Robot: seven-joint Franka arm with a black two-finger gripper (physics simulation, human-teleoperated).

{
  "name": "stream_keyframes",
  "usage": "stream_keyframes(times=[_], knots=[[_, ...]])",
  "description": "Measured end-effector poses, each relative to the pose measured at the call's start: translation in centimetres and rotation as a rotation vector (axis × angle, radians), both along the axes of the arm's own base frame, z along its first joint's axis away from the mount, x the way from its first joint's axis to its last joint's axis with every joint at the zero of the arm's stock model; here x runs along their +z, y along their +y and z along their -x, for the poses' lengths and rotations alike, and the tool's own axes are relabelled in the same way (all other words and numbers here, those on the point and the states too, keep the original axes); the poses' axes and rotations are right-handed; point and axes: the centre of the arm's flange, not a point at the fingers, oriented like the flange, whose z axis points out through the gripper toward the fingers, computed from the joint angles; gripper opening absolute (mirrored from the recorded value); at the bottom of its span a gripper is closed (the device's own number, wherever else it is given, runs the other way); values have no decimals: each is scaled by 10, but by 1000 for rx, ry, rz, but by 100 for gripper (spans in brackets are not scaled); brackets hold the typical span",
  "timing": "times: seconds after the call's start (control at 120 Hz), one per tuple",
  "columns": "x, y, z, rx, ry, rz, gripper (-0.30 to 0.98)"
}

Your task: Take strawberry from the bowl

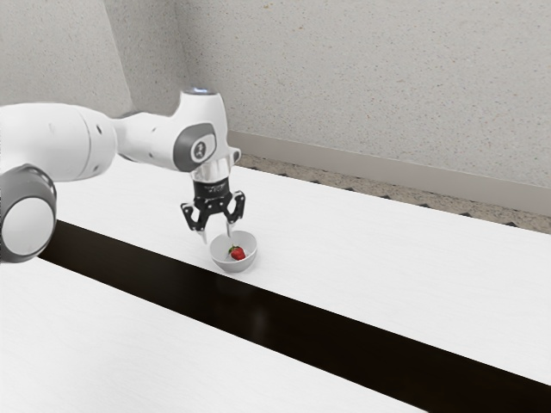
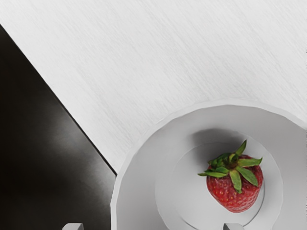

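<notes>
In the exterior view, the arm (image 1: 60, 142) comes in from the view's left, its far end cut off by the frame. The gripper (image 1: 217, 233) points down beside and partly over the bowl (image 1: 232, 266), its fingers (image 1: 188, 215) spread wide, with nothing between them. One pale tip stands against the bowl's opening and the other near the rim on the exterior view's left; whether either touches the rim is hard to tell. The strawberry (image 1: 238, 254) lies inside the bowl, its underside hidden by the near wall and its green leaves small and hard to make out. The bowl stands on the white table (image 1: 362, 249), next to the dark strip (image 1: 344, 331).

In the wrist view, the bowl is cut off by the frame, so part of its rim and floor is out of sight. The strawberry rests on the bowl's floor, tilted, its leafy cap covering part of the red flesh and a shadow beside it. Small bits of the two fingertips show, well apart, one over the bowl near the strawberry, the other over the dark strip outside the rim. Neither grips the fruit.
</notes>
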Motion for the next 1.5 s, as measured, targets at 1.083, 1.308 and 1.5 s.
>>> stream_keyframes(times=[1.083, 1.308, 1.5], knots=[[-68, -16, -26, 29, -38, 20, 32], [-73, -16, -27, 21, -42, 26, 30], [-73, -15, -28, 17, -51, 28, 23]])
